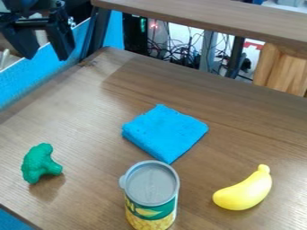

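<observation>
My tool (46,58) is open, its two black fingers spread apart with nothing gripped between them. I have it above and beyond the left edge of the tabletop (90,126), close to the far-left corner in the camera view, with both fingers hanging downward. I am touching none of the things on the wood.

Nearest to me, though well apart, are the green toy broccoli (41,164) and the folded blue cloth (165,132). The broccoli sits toward the left side, between the left edge and the near edge, a soft shadow falling on the near side of it. The cloth lies flat around the middle, folded into a thick, squarish pad, with one corner pointing to the far edge and another to the near edge.

On the near side of the cloth, a can (151,195) stands upright. It has a grey lid (151,183) with a small tab on its left, and a green label showing yellow kernels. The yellow toy banana (243,193) lies to the right of the can, apart from it, curved, with its narrow stem end toward the far edge and its blunt end toward the can.

A blue panel (30,81) runs along outside the left edge. Past the far edge I have a long wooden board (203,15), a tangle of cables (180,56) and a pale wooden piece (282,69) at the right.
</observation>
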Controlling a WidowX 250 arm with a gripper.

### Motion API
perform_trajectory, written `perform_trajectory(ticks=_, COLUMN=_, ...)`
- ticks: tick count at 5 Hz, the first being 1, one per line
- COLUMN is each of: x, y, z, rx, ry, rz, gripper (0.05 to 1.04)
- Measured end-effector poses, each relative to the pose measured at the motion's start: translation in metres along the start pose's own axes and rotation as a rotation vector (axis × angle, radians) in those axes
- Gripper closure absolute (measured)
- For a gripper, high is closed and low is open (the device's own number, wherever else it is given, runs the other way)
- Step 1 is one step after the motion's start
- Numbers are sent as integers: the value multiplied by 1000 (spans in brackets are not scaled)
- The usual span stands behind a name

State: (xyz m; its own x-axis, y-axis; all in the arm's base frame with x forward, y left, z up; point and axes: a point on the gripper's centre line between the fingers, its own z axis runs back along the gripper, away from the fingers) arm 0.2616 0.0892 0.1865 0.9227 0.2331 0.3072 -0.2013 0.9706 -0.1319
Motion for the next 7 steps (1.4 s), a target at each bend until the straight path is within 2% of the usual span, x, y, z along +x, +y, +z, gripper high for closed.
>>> perform_trajectory(ticks=1, x=-4, y=0, z=-6, rx=-5, ry=24, rz=3, gripper=83)
perform_trajectory(ticks=2, x=-22, y=-19, z=-9, rx=-38, ry=48, rz=-46, gripper=83)
perform_trajectory(ticks=3, x=-48, y=-31, z=-10, rx=-39, ry=74, rz=-99, gripper=83)
perform_trajectory(ticks=4, x=-85, y=-43, z=-20, rx=-52, ry=117, rz=-174, gripper=83)
perform_trajectory(ticks=5, x=-122, y=-73, z=-49, rx=-97, ry=218, rz=-308, gripper=83)
perform_trajectory(ticks=7, x=-146, y=-106, z=-74, rx=-121, ry=312, rz=-430, gripper=83)
